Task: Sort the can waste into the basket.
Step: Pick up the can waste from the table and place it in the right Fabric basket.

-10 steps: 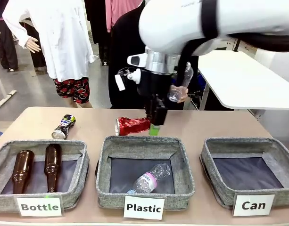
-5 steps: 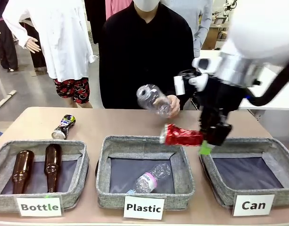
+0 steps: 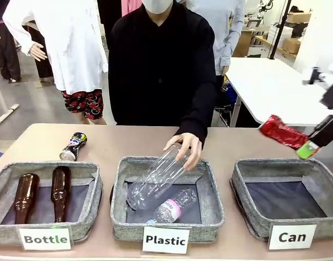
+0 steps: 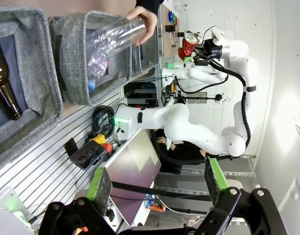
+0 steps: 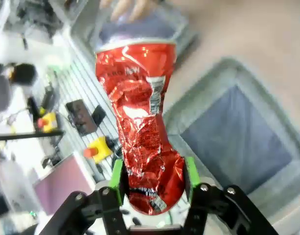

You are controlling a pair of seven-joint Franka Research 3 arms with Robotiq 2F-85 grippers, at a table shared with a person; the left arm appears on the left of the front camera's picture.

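The right gripper [image 3: 308, 148] pinches one end of the red can [image 3: 282, 132], crushed, crinkled and shiny, in the air near the basket [image 3: 240, 175]. The left gripper [image 4: 157, 182] is spread.

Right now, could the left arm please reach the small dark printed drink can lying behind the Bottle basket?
Probably yes. The dark printed can lies alone on bare table on that arm's side, the person's hand is over at the grey fabric Plastic basket, and the left gripper is open and empty.
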